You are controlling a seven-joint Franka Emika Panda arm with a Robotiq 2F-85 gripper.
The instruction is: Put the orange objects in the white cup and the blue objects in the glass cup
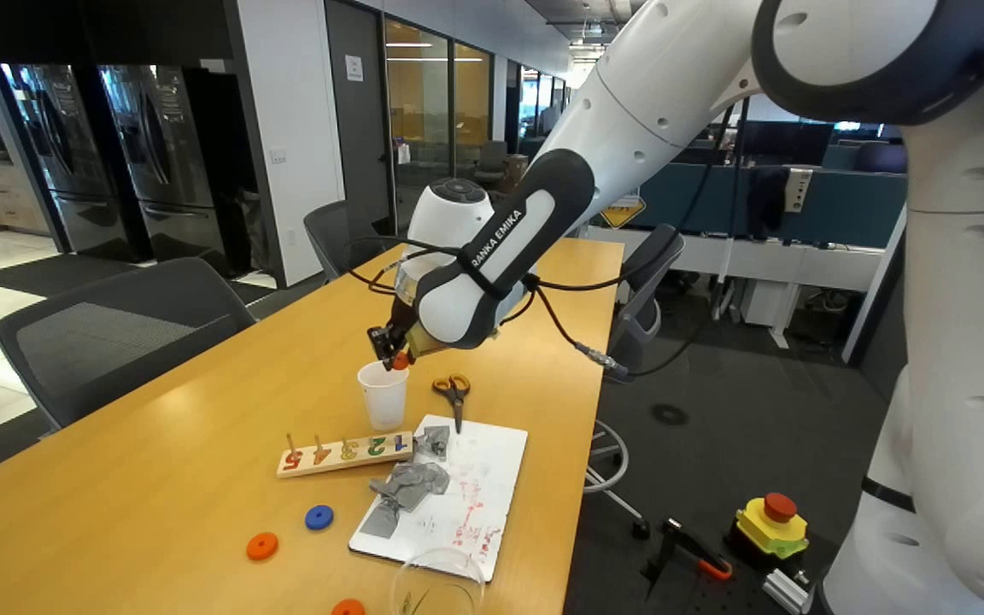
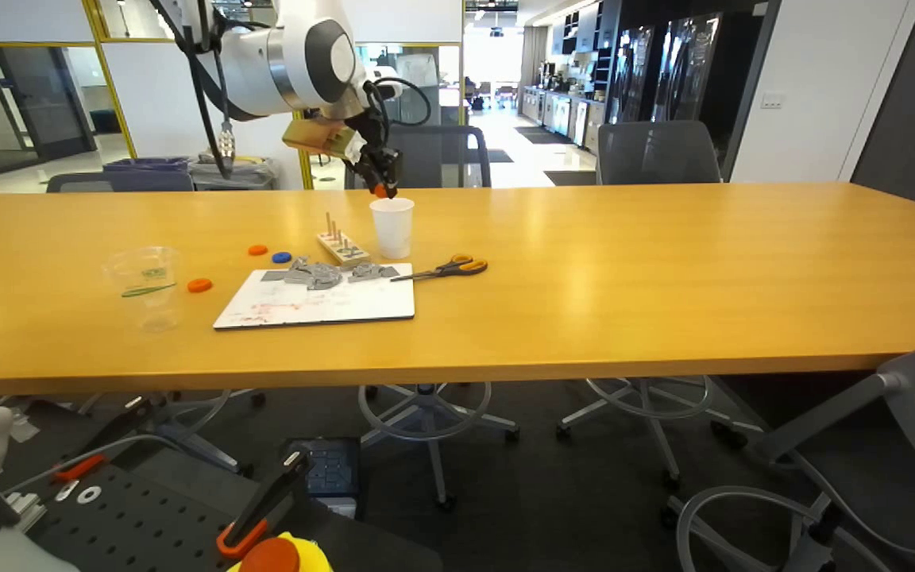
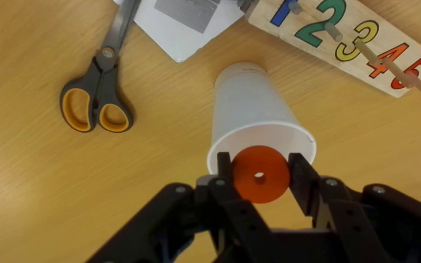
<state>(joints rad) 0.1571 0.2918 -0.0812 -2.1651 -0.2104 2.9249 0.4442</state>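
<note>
My gripper point(image 3: 259, 162) is shut on an orange disc point(image 3: 261, 193), holding it by its sides at the mouth of the white cup point(image 3: 247, 98). The white cup stands upright on the table in both exterior views point(image 1: 384, 400) point(image 2: 392, 230). The held disc shows just above its rim point(image 2: 380, 191). Two more orange discs lie on the table, one point(image 1: 262, 546) beside a blue disc point(image 1: 319, 517), the other point(image 2: 199, 285) near the glass cup point(image 2: 152, 270). The glass cup is clear and upright, cut off at the bottom edge in an exterior view point(image 1: 438, 564).
A wooden peg board with coloured numbers point(image 3: 316, 36) lies beside the white cup. Black and orange scissors point(image 1: 453, 389) lie near it, touching a white board point(image 1: 479, 487) that carries crumpled grey pieces point(image 1: 415, 484). Chairs point(image 1: 125, 333) stand around the table.
</note>
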